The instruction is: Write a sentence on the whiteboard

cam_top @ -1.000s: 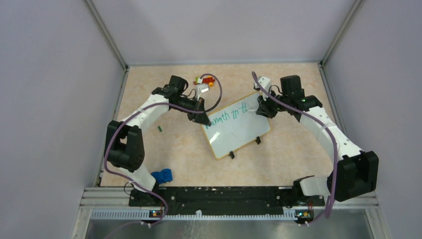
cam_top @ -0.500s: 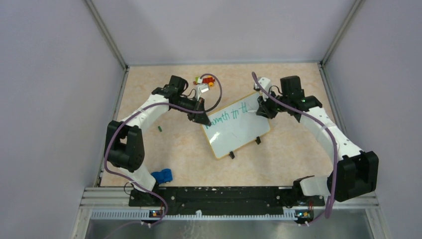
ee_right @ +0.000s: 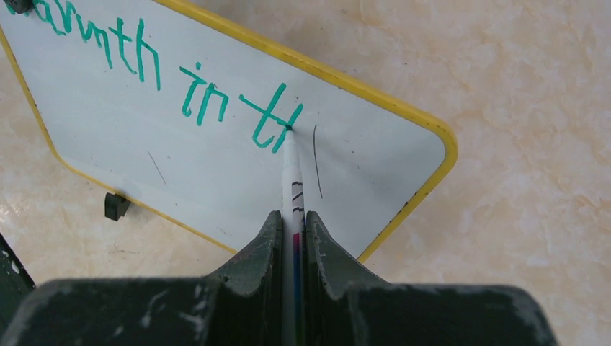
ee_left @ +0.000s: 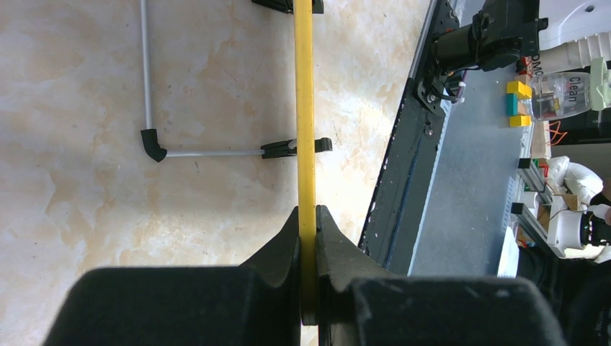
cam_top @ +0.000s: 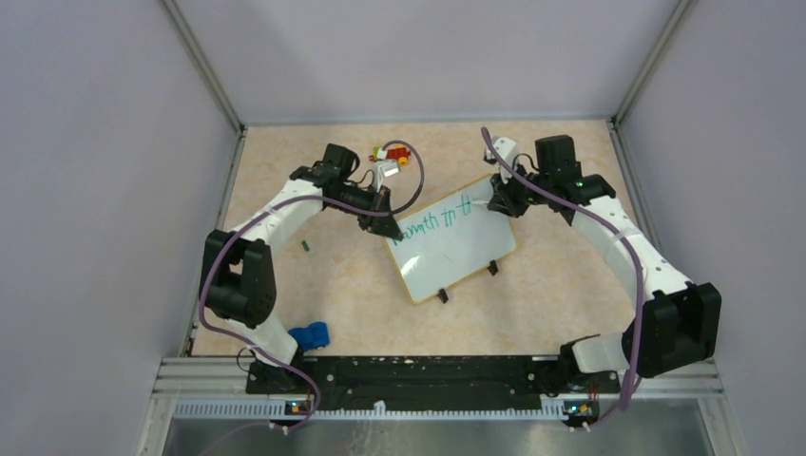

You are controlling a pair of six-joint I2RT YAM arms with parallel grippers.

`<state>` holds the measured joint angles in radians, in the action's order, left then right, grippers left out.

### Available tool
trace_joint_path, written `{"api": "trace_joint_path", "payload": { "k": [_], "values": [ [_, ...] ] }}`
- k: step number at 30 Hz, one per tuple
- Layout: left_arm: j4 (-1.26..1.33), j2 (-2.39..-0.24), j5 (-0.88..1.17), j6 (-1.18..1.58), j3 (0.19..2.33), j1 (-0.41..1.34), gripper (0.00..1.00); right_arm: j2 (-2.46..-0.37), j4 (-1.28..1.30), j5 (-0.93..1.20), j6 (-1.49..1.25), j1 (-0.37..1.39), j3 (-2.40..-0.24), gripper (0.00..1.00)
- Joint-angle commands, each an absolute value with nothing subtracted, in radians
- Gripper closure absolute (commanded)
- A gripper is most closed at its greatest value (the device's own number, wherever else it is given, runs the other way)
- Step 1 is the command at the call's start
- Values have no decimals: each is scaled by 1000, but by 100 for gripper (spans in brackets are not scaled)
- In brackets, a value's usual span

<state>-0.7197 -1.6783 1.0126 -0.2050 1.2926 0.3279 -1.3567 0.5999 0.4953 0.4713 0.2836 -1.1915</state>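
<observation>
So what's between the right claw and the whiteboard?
A white marker: the right gripper is shut on it, and its tip touches the whiteboard at the end of the green sentence. The right wrist view shows this best.

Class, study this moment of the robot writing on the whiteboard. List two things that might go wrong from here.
1. The left hand pinches only the thin yellow rim of the whiteboard, so writing pressure might twist it loose.
2. The marker, held by the right hand, writes the sentence close to the right rim; the line may run out of room.
</observation>
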Motion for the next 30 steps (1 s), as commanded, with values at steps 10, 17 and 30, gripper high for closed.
{"api": "trace_joint_path", "payload": {
  "k": [10, 17, 30],
  "values": [
    [-761, -1686, 1027, -245, 1319, 328, 100, -1357, 565, 454, 494, 241, -1233, 100],
    [-760, -1684, 1028, -244, 1320, 328, 100, -1348, 574, 468, 503, 241, -1210, 100],
    [-758, -1677, 1026, -245, 1316, 329, 100, -1303, 586, 469, 520, 239, -1123, 100]
  ]
}}
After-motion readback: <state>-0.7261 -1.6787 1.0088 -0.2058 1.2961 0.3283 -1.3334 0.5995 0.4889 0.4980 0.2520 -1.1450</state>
